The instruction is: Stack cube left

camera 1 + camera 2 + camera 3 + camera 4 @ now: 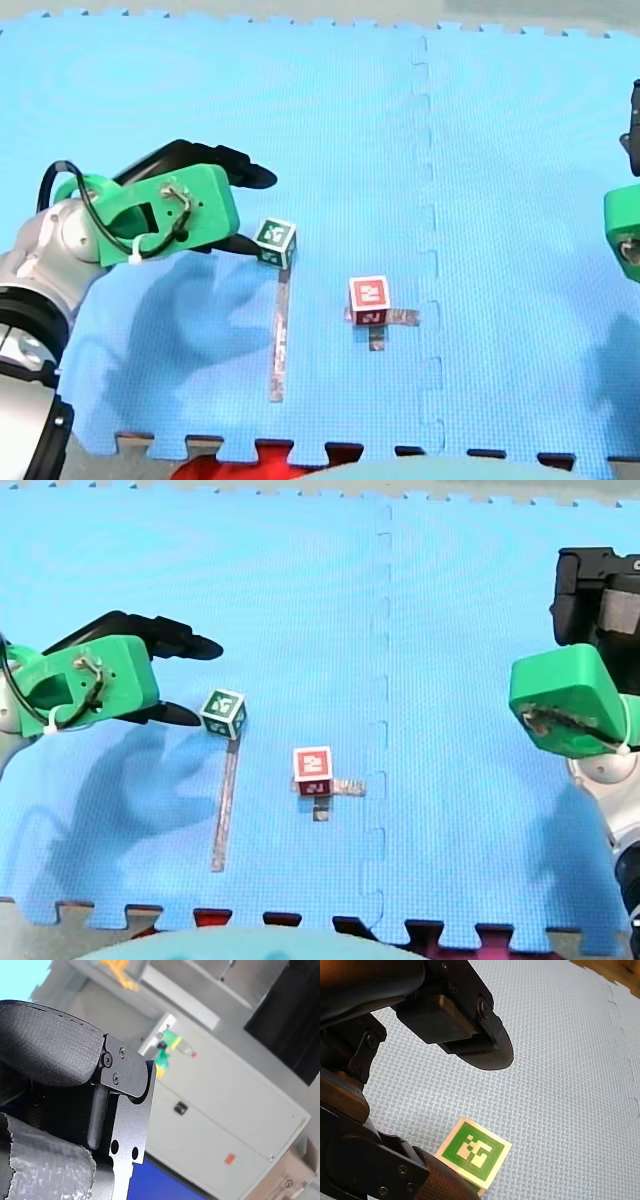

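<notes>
Grasp step: my left hand [165, 640], released, sits just beside the green cube [223, 713], centre-left. Next I'd close on it, then lift it onto the red cube [312, 770], centre. Right hand [590, 590] is far right; it's empty, but I can't tell how open its grip is.

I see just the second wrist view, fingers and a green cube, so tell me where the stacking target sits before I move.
Observer: The left hand is open just left of the green cube. The red cube stands to that cube's right, nearer the robot, not touching it.
Operator: Report what lies between the cubes.
Observer: Bare blue mat. A long grey tape strip runs from the green cube toward the robot, and a short tape piece lies at the red cube's base.
Operator: Now report the other arm.
Observer: The right hand holds nothing and is at the mat's far right, well away from both cubes.
</notes>
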### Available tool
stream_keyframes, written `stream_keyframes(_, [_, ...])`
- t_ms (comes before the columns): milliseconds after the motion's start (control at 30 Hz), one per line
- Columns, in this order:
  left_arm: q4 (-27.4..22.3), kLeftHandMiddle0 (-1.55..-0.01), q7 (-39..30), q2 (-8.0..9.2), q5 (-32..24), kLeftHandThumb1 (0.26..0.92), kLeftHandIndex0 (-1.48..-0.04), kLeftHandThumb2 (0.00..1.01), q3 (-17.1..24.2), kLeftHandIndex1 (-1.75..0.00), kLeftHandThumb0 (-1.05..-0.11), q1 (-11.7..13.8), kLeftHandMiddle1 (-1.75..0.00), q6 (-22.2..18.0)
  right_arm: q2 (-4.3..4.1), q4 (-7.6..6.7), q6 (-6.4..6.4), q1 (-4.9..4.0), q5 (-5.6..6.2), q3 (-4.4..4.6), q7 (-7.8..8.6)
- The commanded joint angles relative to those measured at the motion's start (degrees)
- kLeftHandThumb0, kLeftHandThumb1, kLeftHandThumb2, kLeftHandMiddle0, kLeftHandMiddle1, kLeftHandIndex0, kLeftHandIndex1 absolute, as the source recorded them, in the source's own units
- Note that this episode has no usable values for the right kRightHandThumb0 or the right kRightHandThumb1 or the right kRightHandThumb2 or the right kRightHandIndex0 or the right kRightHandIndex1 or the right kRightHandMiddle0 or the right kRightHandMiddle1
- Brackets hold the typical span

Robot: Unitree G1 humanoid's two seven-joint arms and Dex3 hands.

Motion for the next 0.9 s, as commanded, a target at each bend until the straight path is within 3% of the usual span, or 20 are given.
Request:
stream_keyframes(0, [0.15, -0.86, 0.29, -0.27, 0.37, 0.679, -0.69, 0.00, -0.38, -0.02, -0.777, 0.39, -1.75, 0.04, -0.64, -0.32, -0.28, 0.15, 0.11, -0.14, -0.14])
stream_keyframes(300, [0.46, -0.86, -0.65, -1.41, -0.06, 0.668, -0.65, 0.00, -0.03, 0.00, -0.768, 1.34, -1.75, 1.47, -1.65, -1.41, -0.69, 0.81, 0.03, -0.29, 0.48])
stream_keyframes(867, [0.60, -0.84, -2.01, -1.96, 0.16, 0.654, -0.39, 0.00, -0.39, 0.00, -0.718, 1.68, -1.75, 2.90, -2.25, -3.54, -0.61, 2.39, -0.63, -0.29, 0.41])
